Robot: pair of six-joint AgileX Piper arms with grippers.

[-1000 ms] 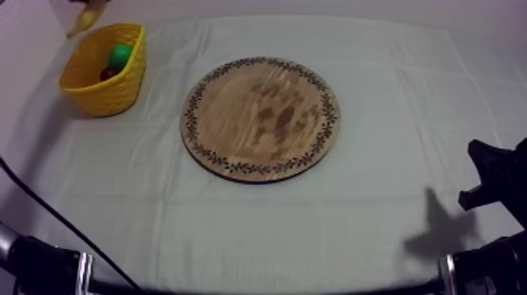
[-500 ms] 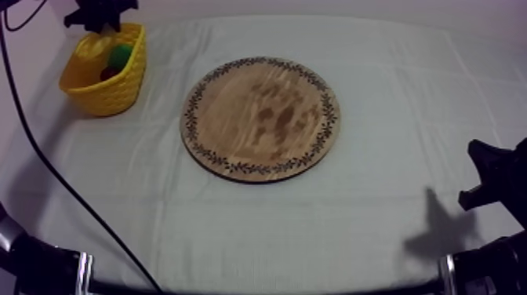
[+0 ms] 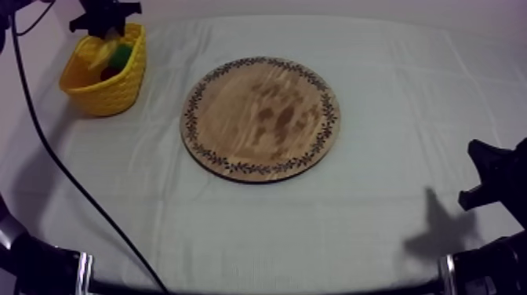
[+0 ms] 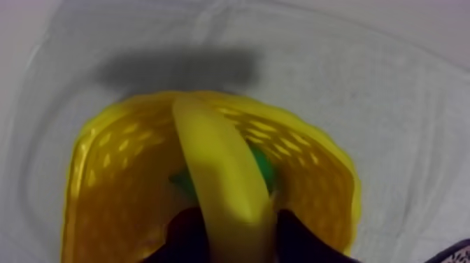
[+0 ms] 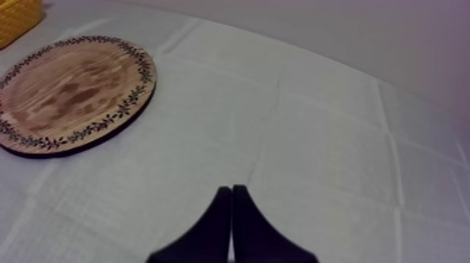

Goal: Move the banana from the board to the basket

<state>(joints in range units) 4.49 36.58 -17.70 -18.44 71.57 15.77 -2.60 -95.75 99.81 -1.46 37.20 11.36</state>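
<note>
- Fingers of our right gripper (image 5: 231,190) lie together as a narrow wedge, holding nothing. It rests low at our right side, above the bare cloth (image 3: 314,235).
- Farther in, the board (image 3: 261,118) lies mid-table with nothing on it, so we judge the pick-up done.
- Beyond it, at the far left, stands the basket (image 3: 110,92), with our left gripper (image 3: 104,22) right over its opening.
- From the left wrist, the left gripper's fingers (image 4: 183,234) are opening around the banana (image 4: 217,164), one at each side of its near end.
- The banana hangs over the basket's mouth, its far end reaching toward the far rim. We cannot tell whether it touches the rim or the green fruit (image 4: 264,166) under it.
- The carrying looks finished to us. What is left is to finish the release: open the fingers wider so the banana drops inside, then lift the arm clear.
- One risk we see: the banana is long for the basket and could come to lie across the rim rather than settle within.
</note>
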